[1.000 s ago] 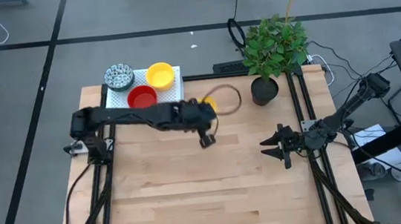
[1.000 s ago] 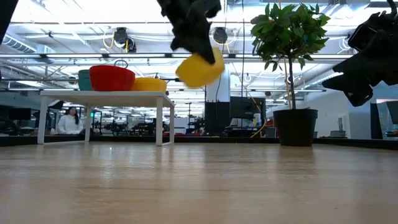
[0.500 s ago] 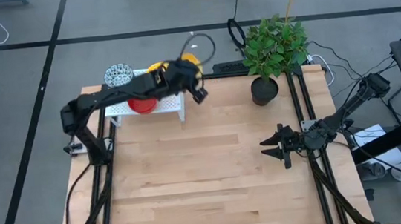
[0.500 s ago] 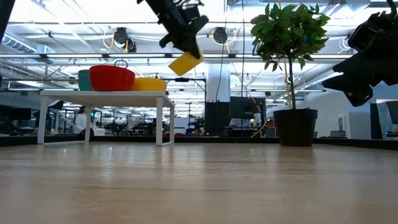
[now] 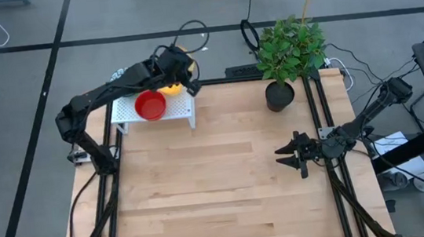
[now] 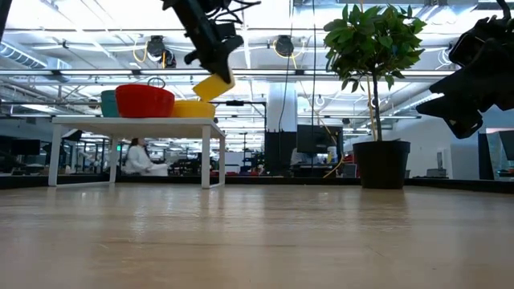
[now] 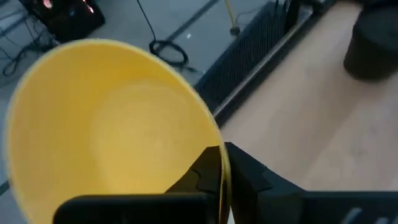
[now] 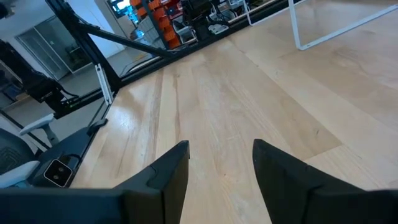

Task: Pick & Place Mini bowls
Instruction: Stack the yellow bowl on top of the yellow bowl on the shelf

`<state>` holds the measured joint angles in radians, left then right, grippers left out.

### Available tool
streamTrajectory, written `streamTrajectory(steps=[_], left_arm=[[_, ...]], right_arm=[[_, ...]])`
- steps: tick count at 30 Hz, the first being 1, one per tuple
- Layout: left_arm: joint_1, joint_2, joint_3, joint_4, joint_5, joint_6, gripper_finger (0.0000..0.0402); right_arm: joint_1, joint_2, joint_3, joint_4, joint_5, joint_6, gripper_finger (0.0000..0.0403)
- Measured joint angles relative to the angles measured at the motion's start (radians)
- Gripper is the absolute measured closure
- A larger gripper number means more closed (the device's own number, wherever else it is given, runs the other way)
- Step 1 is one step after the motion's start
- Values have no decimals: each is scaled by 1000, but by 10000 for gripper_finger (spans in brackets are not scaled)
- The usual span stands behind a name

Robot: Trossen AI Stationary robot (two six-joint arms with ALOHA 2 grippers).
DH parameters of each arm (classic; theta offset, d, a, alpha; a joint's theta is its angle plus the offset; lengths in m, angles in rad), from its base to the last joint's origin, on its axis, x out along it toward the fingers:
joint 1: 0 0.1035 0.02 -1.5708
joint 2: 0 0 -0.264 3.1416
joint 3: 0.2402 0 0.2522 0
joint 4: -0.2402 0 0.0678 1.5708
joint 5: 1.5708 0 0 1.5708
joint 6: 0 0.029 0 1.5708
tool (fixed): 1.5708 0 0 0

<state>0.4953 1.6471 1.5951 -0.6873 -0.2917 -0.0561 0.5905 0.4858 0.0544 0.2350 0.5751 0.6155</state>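
**Spotter:** Start at your left. The white rack [image 5: 124, 112] sits at the table's far left corner with a red bowl [image 5: 150, 105] on it. Your left gripper [image 5: 185, 80] is over the rack's right end, jaws clamped on the rim of a yellow bowl [image 6: 213, 85] that hangs in the air, above another yellow bowl [image 6: 193, 108] already sitting on the rack.

**Operator:** What could go wrong from here?

**Spotter:** You hold it by one edge only, so it could swing or slip out if you jerk. It is also tilted; let go from this height and I'd expect it to land on its edge, roll off the rack or knock the yellow one beneath. Come down crooked and it may jam in the lower bowl instead of nesting.

**Operator:** Which way does it point?

**Spotter:** It's round, so no long axis to speak of. The mouth opens towards your wrist camera, and in the low view the base slopes down to one side, not level.

**Operator:** And on the right?

**Spotter:** The potted plant [image 5: 285, 59] stands at the far right corner, well apart. Your right gripper [image 5: 285, 156] waits near the table's right edge, jaws apart, holding nothing.
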Motion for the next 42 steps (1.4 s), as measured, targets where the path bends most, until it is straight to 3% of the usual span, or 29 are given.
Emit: streamTrajectory(steps=[8, 14, 19, 26, 33, 36, 42], left_arm=[[8, -65, 0, -173, -22, 45, 395], [27, -61, -1, -326, -22, 7, 380], [32, -20, -1, -334, 10, 22, 395], [36, 22, -1, -331, 26, 37, 377], [38, 31, -1, -329, 28, 27, 395], [39, 31, -1, -329, 28, -9, 376], [39, 31, -1, -326, 20, -25, 295]], right_arm=[[0, 0, 0, 0, 0, -1, 238], [0, 0, 0, 0, 0, -61, 238], [0, 0, 0, 0, 0, -55, 238], [0, 0, 0, 0, 0, -55, 238], [0, 0, 0, 0, 0, -55, 238], [0, 0, 0, 0, 0, -55, 238], [0, 0, 0, 0, 0, -55, 238]])
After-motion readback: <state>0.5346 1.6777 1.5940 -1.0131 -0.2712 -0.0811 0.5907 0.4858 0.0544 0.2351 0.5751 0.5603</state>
